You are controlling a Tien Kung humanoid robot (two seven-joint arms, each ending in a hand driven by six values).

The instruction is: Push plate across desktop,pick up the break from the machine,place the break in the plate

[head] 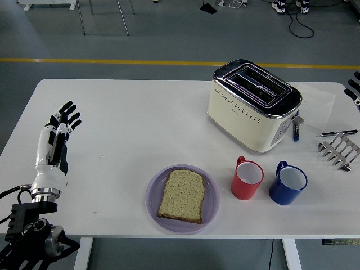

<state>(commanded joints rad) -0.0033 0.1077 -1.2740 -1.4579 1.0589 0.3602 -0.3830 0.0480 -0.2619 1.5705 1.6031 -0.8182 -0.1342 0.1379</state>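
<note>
The left hand (61,126) hovers over the tabletop's (129,124) left side, fingers spread and holding nothing. The right hand (355,89) shows only as fingertips at the right edge — whether it is open or closed cannot be told. A slice of bread (181,194) lies flat in the purple plate (211,197) near the front edge. Just right of it stand a red mug (247,178) and a blue mug (288,183) — behind them the cream toaster (253,105), slots empty. A metal rack (339,151) sits far right.

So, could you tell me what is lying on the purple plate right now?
One slice of bread lies flat on the purple plate. It covers the plate's middle, so whatever is under it cannot be seen.
</note>
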